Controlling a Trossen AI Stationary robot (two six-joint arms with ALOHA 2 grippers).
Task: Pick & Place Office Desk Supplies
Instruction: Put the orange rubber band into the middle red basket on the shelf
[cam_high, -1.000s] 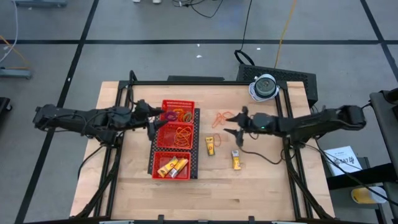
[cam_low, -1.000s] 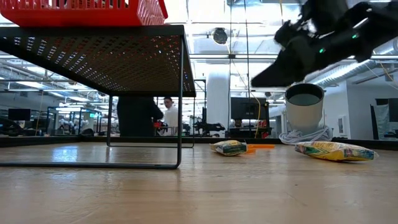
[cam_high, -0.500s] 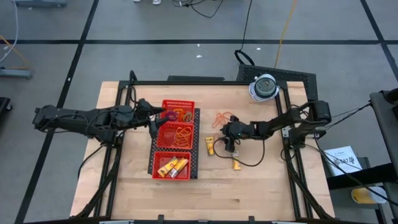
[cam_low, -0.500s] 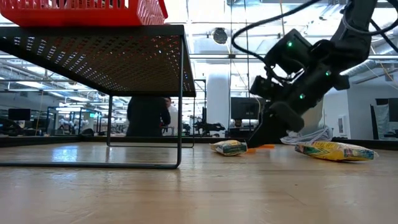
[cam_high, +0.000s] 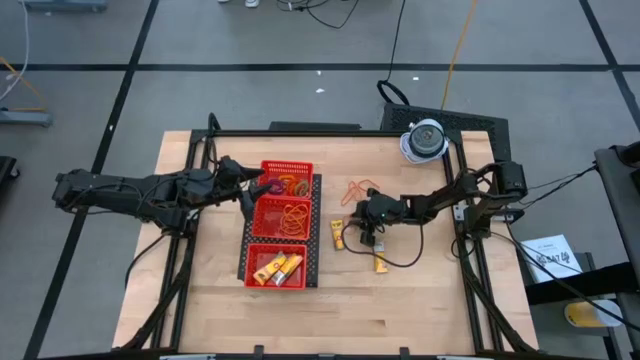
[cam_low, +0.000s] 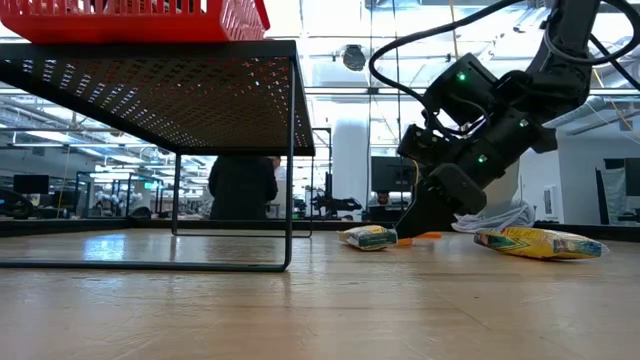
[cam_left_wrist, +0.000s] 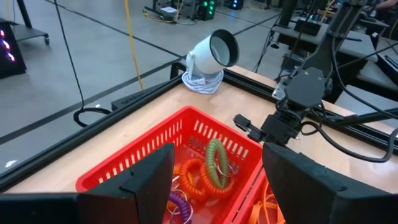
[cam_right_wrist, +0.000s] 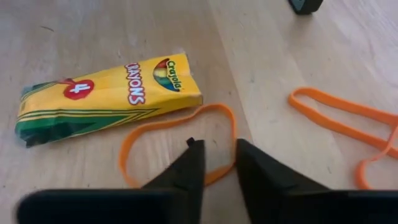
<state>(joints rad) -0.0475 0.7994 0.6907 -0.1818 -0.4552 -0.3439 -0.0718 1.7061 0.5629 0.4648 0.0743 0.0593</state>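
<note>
An orange rubber band (cam_right_wrist: 177, 134) lies flat on the table beside a yellow crayon pack (cam_right_wrist: 106, 93). My right gripper (cam_right_wrist: 219, 158) slants down onto it. Its fingers are open by a narrow gap and stand on either side of the band's end strand (cam_right_wrist: 219, 174); I cannot see them touch it. In the high view this gripper (cam_high: 363, 228) is just right of the pack (cam_high: 339, 235). My left gripper (cam_left_wrist: 217, 186) hangs partly open and empty over the far compartment of the red tray (cam_high: 263, 165), which holds coloured rings (cam_left_wrist: 208, 168).
More orange bands (cam_high: 355, 190) and a second crayon pack (cam_high: 381, 260) lie on the table near my right gripper. The tray sits on a black mesh stand (cam_low: 150, 90). Its middle compartment holds bands (cam_high: 293, 215), the near one crayon packs (cam_high: 275, 268). A white cylindrical lamp (cam_high: 425, 140) stands at the far right.
My right gripper has come down to the table, moved toward the left edge and the crayon pack, and tipped steeply downward. Its fingers have drawn much closer together around the rubber band's end. Nothing on the table has moved.
</note>
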